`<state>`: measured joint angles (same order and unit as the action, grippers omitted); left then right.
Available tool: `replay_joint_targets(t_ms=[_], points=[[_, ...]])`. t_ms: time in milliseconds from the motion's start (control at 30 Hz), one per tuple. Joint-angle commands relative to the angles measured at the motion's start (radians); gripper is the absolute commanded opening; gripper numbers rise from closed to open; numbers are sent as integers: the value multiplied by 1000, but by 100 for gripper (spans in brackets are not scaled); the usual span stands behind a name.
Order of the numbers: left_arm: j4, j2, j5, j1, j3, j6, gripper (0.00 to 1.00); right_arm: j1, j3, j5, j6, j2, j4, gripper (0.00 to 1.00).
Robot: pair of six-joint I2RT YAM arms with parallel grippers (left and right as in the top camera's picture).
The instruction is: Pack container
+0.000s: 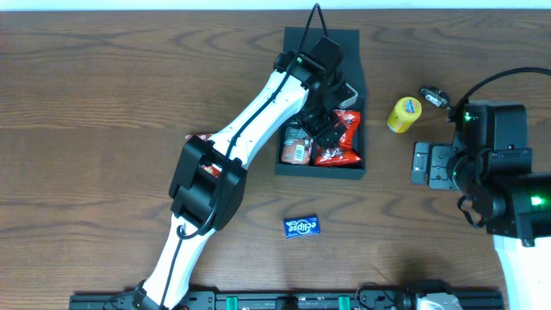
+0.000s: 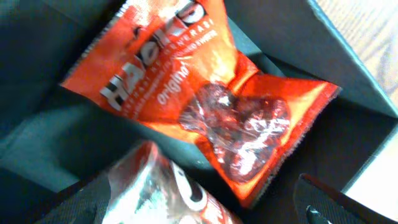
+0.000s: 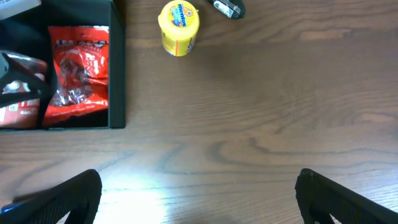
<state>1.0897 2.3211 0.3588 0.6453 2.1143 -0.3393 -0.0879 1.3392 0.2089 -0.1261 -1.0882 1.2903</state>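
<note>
Teal-black container (image 1: 351, 47) under left pincer (image 1: 317, 129), jaws apart; right pincer (image 3: 199, 196) aside, also apart.

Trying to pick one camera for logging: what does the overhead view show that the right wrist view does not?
Only overhead: a blue gum pack on the table outside the container, and a red packet partly hidden under the left arm. Only right wrist: a clear look at the right gripper, its fingers wide apart over bare wood. Both: the left gripper reaching into the container, the container with its red snack bag, the yellow tub and a small dark object beside the tub.
</note>
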Motion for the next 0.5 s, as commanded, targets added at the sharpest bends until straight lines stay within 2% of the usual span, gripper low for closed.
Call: replay_joint_targets(t_ms=[0,167,267,467], points=[[-15,-32,-55,-1,-4,6,95,9,-8,-3,-14,4,0,99],[-72,-32,-62,-2,-4,3,95,9,-8,-3,-14,4,0,99],[-97,-50,-128,-1,-2,4,95,9,-8,-3,-14,5,0,99],[-73,-201,-213,0,-1,79,95,9,-8,-4,-14,5,0,99]])
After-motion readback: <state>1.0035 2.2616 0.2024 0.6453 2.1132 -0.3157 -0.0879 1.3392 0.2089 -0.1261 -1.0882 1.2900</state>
